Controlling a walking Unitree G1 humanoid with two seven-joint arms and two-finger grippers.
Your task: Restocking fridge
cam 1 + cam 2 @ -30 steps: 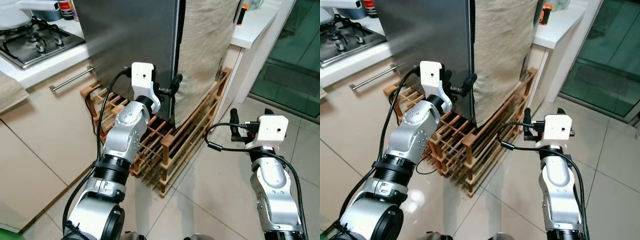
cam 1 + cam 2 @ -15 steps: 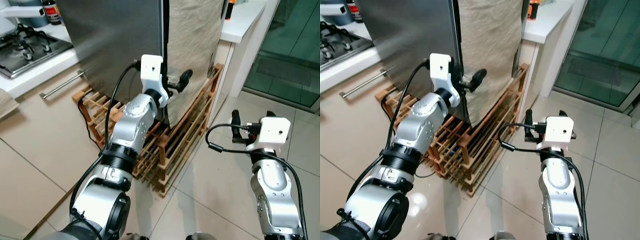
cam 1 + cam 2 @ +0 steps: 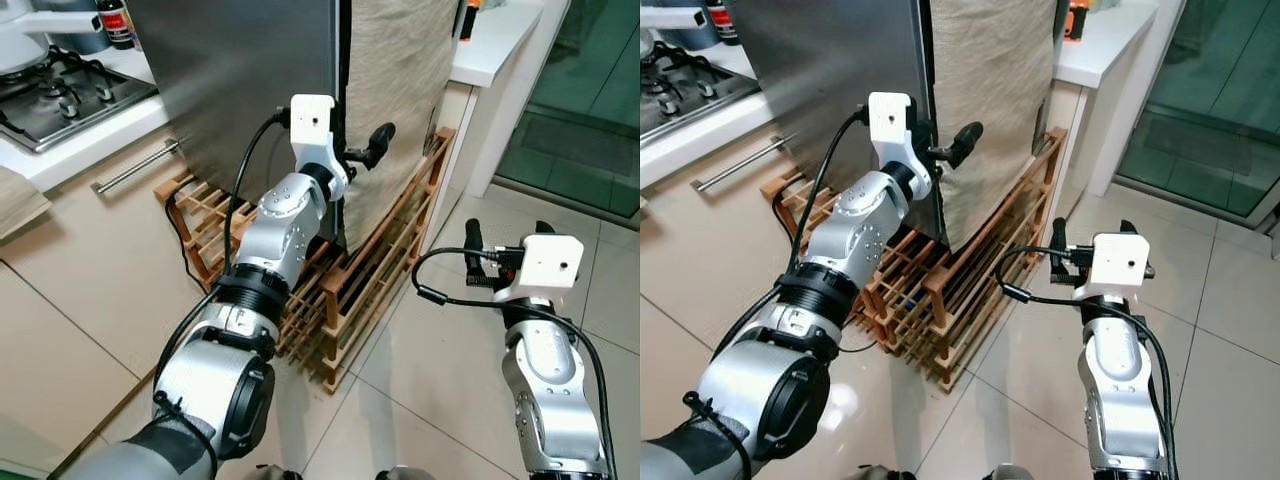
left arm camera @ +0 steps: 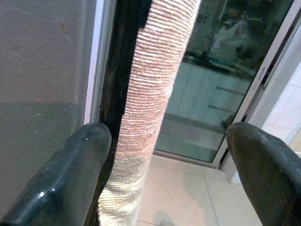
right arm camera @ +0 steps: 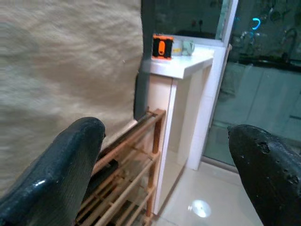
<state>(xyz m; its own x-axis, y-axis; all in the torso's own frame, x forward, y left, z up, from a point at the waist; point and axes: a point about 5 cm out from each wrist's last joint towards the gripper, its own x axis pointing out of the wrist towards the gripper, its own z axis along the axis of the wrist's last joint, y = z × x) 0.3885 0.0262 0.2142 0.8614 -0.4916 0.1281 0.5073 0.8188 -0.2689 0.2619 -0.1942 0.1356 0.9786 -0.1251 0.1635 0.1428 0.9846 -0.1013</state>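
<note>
Steel fridge (image 3: 250, 80) standing on a wooden slatted rack (image 3: 370, 280), with a beige cloth (image 3: 400, 90) draped down the side next to the door edge. Left gripper (image 3: 362, 158) raised at that front corner, fingers spread wide — in the left wrist view one finger (image 4: 70, 179) against the dark seam between the grey fridge door and the cloth's rolled edge, the other finger (image 4: 268, 169) well out to the far side, so the hanging cloth edge sits between them, nothing clamped. Whether the near finger actually touches the door edge: cannot tell.

Right gripper (image 3: 503, 240) held low over the tiled floor (image 3: 440, 400), well apart from the fridge and beside the rack's outer end, fingers also wide apart and holding nothing — right wrist view looking past them at the cloth, the rack and a white counter (image 5: 188, 66) with a small orange-and-black object (image 5: 162, 46) on it.

Gas hob (image 3: 60, 85) on the worktop to the left of the fridge; drawer with a bar handle (image 3: 135, 168) beneath it. Glass door (image 3: 600, 90) to the right.
</note>
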